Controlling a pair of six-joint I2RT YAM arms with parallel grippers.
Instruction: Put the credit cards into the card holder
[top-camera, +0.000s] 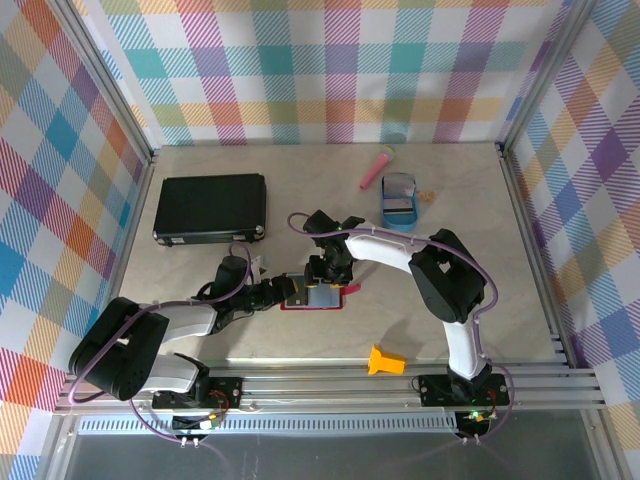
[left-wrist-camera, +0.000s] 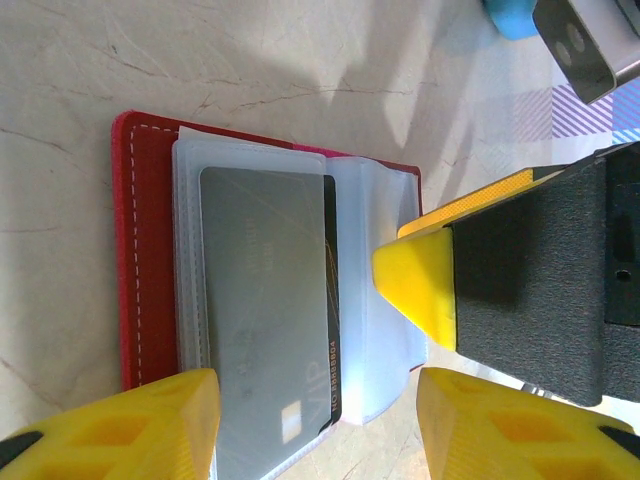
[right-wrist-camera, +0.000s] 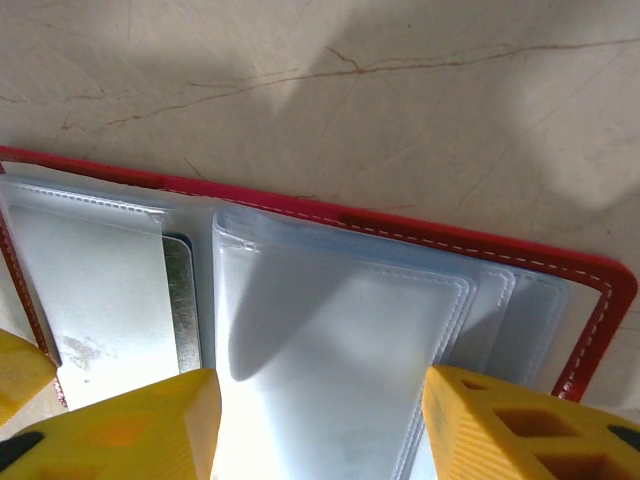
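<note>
Plaid walls (top-camera: 330, 60) in pastel checks ring a pale marbled bench (top-camera: 480, 300). Near its middle I see the card holder (top-camera: 322, 297) lying open and flat, red cover down and clear sleeves (right-wrist-camera: 330, 340) facing up.

My left fingers (left-wrist-camera: 130, 430) reach it from 9 o'clock and stand about half spread. The sleeve leaf that carries a dark grey credit card (left-wrist-camera: 270, 300) lies in the gap between them. I cannot tell whether either tip touches it, and I see nothing clamped.

My right fingers (right-wrist-camera: 130, 420) come in from 12 o'clock, also about half spread, straddling the fanned stack of sleeves beside the carded one. From the left wrist camera, one yellow tip looks pressed onto the sleeve just beside the card's edge. I see no pinch on anything there either.

As for containers, the holder has that one card tucked in a sleeve, its printed end toward my left fingers. At 1 o'clock from the holder a blue tray (top-camera: 399, 222) holds pale flat pieces too small to name. A pink thing (top-camera: 377, 168) lies just past it. At 10 o'clock a flat black case (top-camera: 210, 208) lies shut. At 5 o'clock, near the bench's near edge, sits a small orange piece (top-camera: 385, 360).
</note>
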